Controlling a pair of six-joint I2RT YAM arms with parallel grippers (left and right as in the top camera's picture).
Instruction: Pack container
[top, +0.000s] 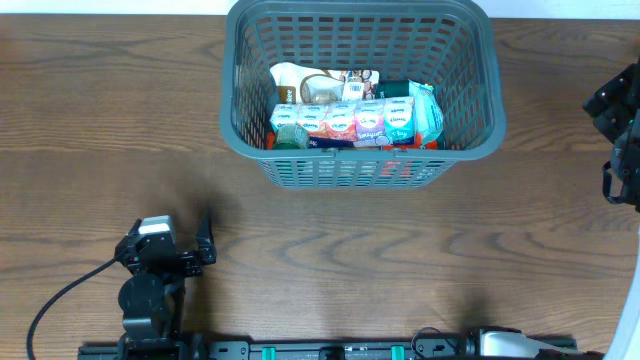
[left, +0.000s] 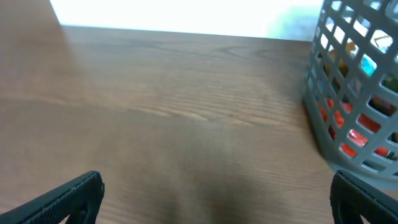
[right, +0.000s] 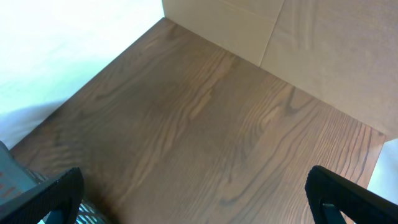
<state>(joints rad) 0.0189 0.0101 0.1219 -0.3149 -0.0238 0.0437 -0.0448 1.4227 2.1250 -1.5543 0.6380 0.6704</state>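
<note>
The dark grey slotted basket (top: 480, 125) stands at the back middle of the table and holds several snack packets (top: 345, 120). Its corner also shows at the right of the left wrist view (left: 348, 81), with red and orange packets behind the slots. My left gripper (top: 203, 245) is open and empty at the front left, well away from the basket; its fingers frame bare wood in the left wrist view (left: 214, 199). My right gripper (right: 193, 196) is open and empty over bare wood; its arm (top: 622, 130) is at the right edge of the overhead view.
The wooden table (top: 420, 260) runs across the whole view. A beige board (right: 323, 56) stands beyond the table edge in the right wrist view. A black cable (top: 60, 300) trails from the left arm's wrist.
</note>
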